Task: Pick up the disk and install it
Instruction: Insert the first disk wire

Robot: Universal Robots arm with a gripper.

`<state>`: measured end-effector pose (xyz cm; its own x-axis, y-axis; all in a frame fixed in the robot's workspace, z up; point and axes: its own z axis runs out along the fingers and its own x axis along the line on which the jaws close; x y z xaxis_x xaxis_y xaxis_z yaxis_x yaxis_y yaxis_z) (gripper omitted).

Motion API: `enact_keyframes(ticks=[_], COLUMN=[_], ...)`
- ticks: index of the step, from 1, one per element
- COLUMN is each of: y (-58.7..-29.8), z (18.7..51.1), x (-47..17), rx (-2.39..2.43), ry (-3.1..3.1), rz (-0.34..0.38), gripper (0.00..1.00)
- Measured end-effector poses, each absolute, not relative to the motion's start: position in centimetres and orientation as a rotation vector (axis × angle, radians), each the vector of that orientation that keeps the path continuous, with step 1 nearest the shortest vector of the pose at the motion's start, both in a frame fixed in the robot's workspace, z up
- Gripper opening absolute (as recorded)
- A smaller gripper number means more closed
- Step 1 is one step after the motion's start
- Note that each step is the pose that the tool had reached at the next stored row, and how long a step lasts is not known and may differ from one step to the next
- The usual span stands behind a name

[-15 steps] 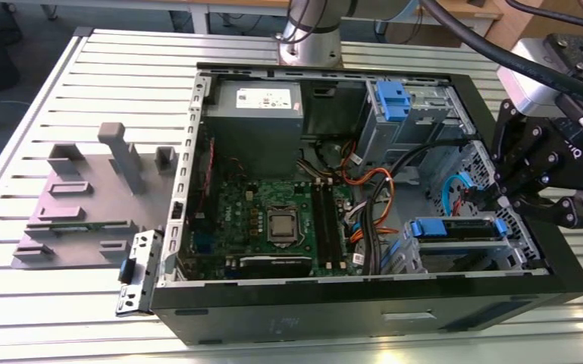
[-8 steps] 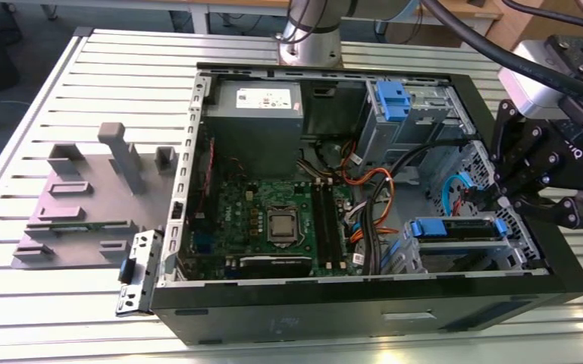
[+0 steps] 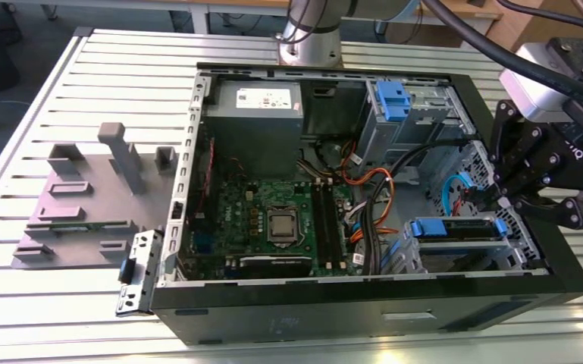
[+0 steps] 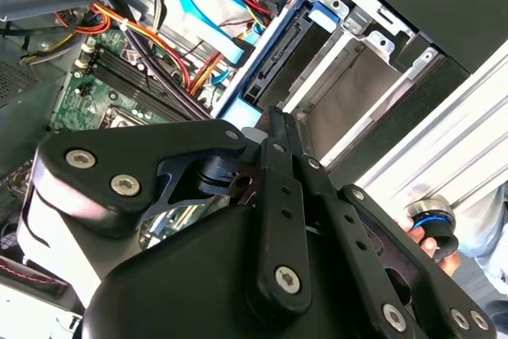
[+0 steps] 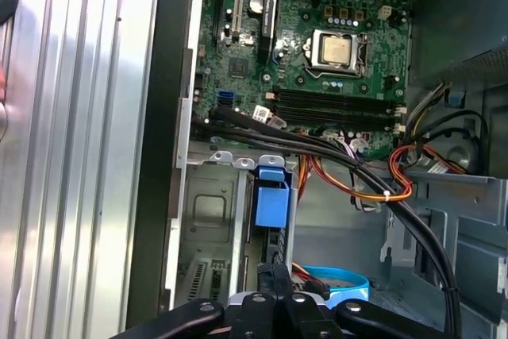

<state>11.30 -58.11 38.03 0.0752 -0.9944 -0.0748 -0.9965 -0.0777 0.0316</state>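
Since the disk [image 5: 270,200] sits slotted in its drive cage [image 5: 208,220], we judge our tool [image 4: 274,121], closed on nothing nearby, is placed for pushing.

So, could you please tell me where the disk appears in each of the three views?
Exterior view: the disk sits in the drive bay at the exterior view's right.
Second wrist view: the disk is edge-on and blue-framed, between the cables and the bay's metal wall.
First wrist view: the disk's blue handle shows in the bay, near the black case wall.
Shared landmark: the green motherboard.
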Motion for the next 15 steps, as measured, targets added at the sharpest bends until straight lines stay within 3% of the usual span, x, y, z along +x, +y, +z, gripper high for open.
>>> enact_keyframes(ticks=[15], y=[-58.11], z=[38.03], x=[11.30], rx=[-2.334], ry=[2.060], rz=[0.120], gripper=[0.11])
